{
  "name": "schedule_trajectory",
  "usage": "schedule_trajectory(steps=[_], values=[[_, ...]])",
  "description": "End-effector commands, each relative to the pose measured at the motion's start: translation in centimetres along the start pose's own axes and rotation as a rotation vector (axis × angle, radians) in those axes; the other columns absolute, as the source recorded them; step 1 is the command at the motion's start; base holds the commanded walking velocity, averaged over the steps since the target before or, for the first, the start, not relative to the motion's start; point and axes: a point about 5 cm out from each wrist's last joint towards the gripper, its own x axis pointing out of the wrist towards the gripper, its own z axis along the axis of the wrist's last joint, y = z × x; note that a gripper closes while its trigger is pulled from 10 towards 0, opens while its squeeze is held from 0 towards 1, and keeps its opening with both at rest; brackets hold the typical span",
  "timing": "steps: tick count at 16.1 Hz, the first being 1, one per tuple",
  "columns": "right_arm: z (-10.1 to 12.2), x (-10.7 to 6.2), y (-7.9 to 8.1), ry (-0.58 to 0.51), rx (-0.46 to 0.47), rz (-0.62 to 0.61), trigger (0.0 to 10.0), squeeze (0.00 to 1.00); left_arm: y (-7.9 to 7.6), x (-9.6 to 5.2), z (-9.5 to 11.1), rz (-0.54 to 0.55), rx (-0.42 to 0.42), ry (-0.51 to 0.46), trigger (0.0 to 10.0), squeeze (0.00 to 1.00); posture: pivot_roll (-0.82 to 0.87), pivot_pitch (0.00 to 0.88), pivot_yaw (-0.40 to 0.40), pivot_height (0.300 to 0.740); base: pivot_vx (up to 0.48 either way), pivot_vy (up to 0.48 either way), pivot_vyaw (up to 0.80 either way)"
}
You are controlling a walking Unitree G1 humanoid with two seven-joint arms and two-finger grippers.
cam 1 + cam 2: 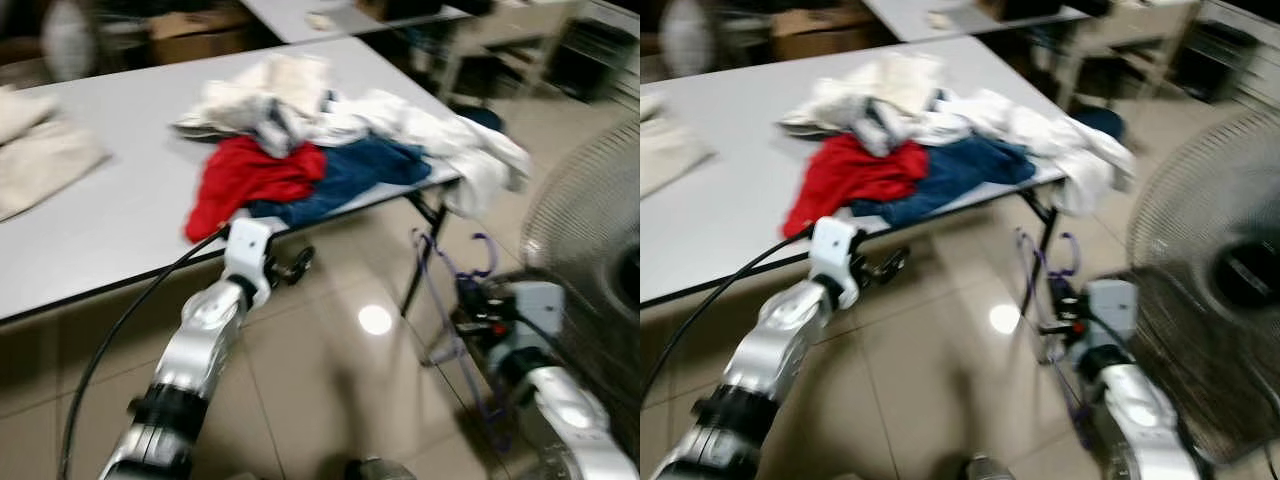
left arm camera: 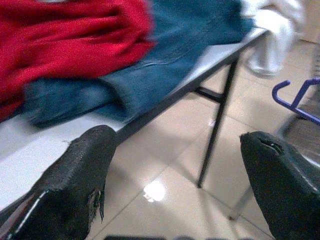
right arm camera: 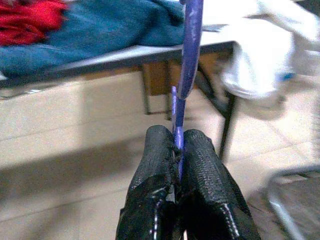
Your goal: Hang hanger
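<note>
Purple hanger [image 3: 189, 45] is clamped in the right gripper [image 3: 179, 150], so I would carry it steadily, left gripper [image 2: 175, 165] open.

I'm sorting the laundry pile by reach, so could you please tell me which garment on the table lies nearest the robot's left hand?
The red garment, at the table's near edge just beyond the left hand; the blue one lies farther right, the white ones behind.

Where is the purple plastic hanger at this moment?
The purple plastic hanger is on the robot's right, pinched in the right end effector, held above the tiled floor beside the grey table's black leg.
</note>
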Motion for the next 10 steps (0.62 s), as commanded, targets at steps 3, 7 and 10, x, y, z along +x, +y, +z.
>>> schedule_trajectory(steps=[3, 7, 10], values=[[0.5, -0.6, -4.4, -0.021, -0.022, -0.048, 10.0, 0.0, 1.1, 1.1, 0.4, 0.036, 0.044, 0.01, 10.0, 0.0, -0.23, 0.081, 0.036, 0.74, 0.0, 0.0, 0.0], [0.8, -0.2, -9.5, -0.032, -0.037, -0.068, 10.0, 0.0, 1.5, -1.2, 1.0, 0.088, 0.02, -0.126, 10.0, 0.0, -0.25, 0.102, 0.045, 0.74, 0.0, 0.0, 0.0], [0.8, 1.3, -14.2, 0.002, 0.017, -0.097, 10.0, 0.0, 0.2, -4.9, 1.0, 0.125, -0.051, -0.235, 10.0, 0.0, -0.21, 0.101, 0.001, 0.74, 0.303, 0.0, -0.53]])
